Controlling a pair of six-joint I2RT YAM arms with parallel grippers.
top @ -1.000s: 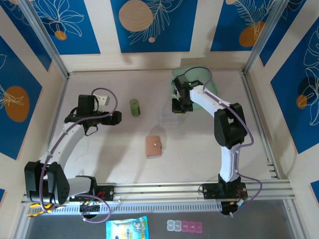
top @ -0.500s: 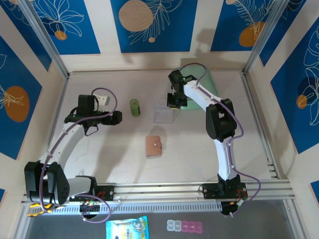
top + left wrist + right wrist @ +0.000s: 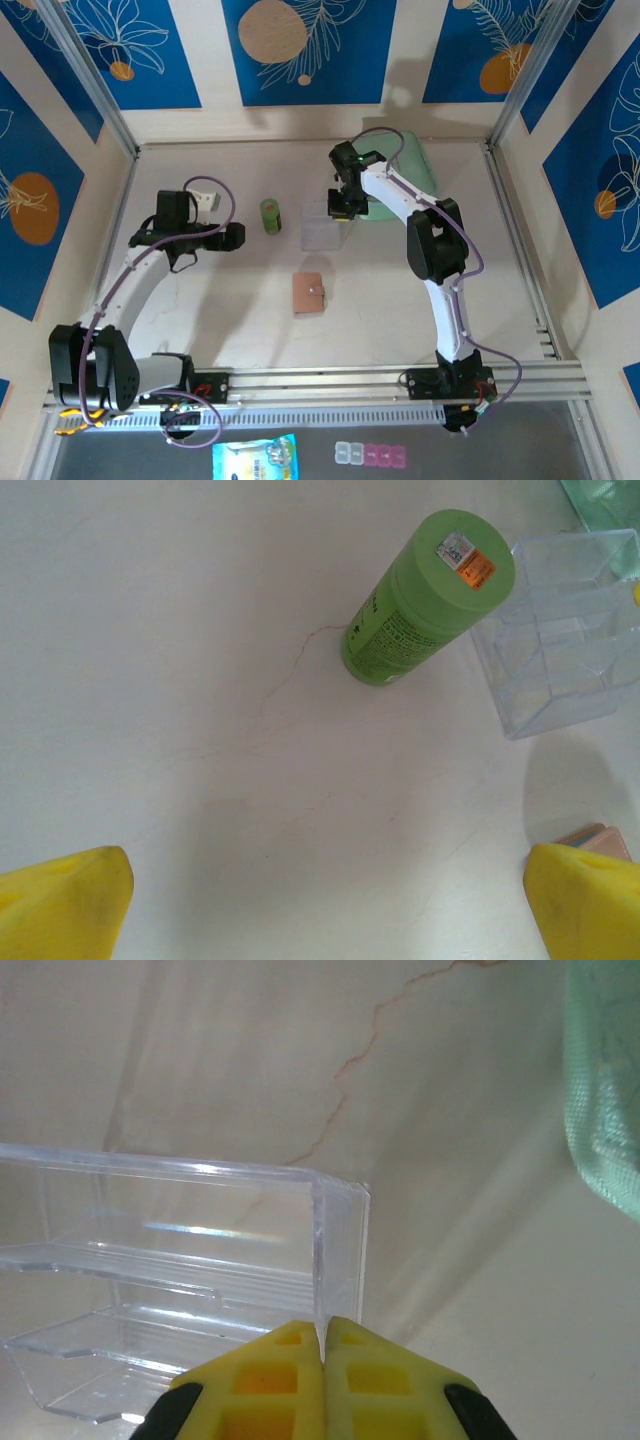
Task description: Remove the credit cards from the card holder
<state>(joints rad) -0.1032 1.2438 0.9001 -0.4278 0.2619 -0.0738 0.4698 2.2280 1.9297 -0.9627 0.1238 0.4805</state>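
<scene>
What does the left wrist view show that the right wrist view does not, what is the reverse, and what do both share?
Left wrist, not right: a green can, a corner of the card holder and the open left fingers. Right wrist, not left: the right fingers shut on a wall of the clear box. Both share the clear box, the mint-green pouch and the pale table.

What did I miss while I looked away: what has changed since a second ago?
The right gripper, shut on a wall of the clear plastic box, swung left off the mint-green pouch, dragging the box left with it. The open left gripper, green bottle and card holder stayed put.
</scene>
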